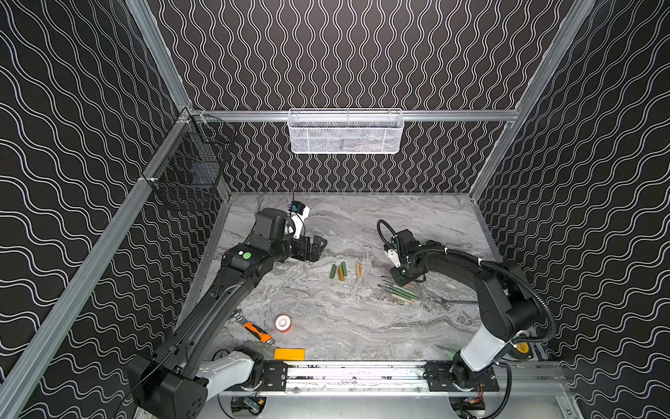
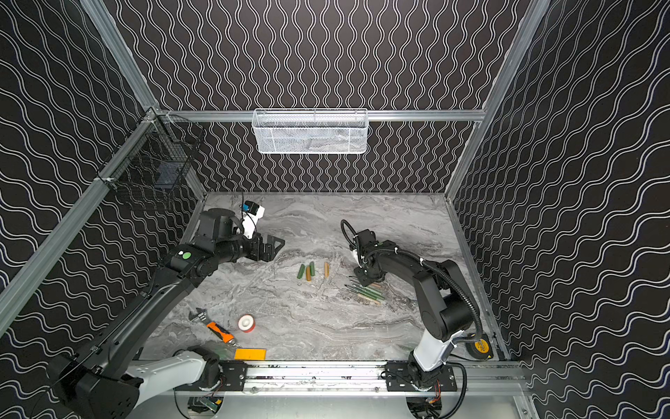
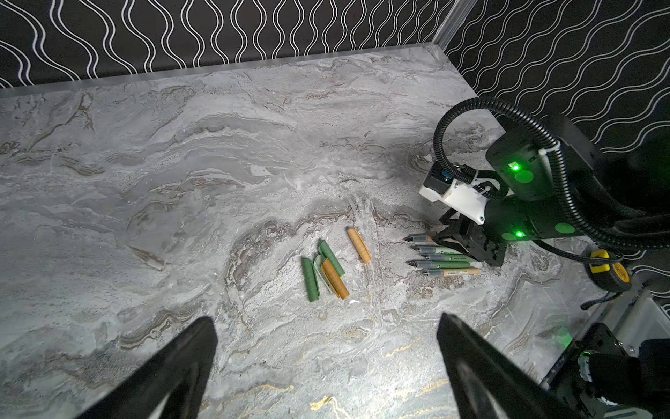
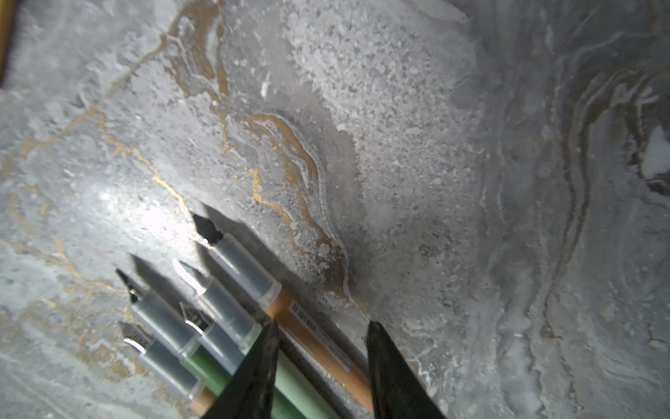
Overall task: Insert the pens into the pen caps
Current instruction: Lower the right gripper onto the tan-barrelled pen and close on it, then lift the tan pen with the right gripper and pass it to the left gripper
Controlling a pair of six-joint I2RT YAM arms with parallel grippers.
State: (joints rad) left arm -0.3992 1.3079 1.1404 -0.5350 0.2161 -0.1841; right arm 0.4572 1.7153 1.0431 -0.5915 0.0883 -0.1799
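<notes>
**Right wrist view: jaws sit on each side of a tan pen**

In the right wrist view the right gripper (image 4: 322, 324) is down low over the pens (image 4: 224, 312). Its jaws are partly open, not wide. 1 jaw is on each side of the tan pen (image 4: 311, 341), which is the pen at the edge of the row. The jaws do not squeeze it, and a gap shows beside the pen. All 5 pens lie flat, side by side and close together. Their dark tips are bare and point the same way.

In both top views the pens (image 1: 398, 292) (image 2: 364, 292) lie on the gray tabletop (image 1: 344, 326), a bit right of the middle. The pen caps (image 1: 340, 270) (image 2: 311, 270) lie flat near the middle, left of the pens and apart from them.

The left gripper (image 1: 315, 246) hangs over the left part of the tabletop, away from the caps. Its jaws are wide open and hold nothing.

In the left wrist view most of the pen caps (image 3: 328, 268) lie in a small bunch, touching each other. 1 tan cap (image 3: 359, 246) lies a little apart, between the bunch and the pens (image 3: 442, 259).

A red and white tape roll (image 1: 283, 323) and an orange and black tool (image 1: 257, 332) lie near the front edge.
</notes>
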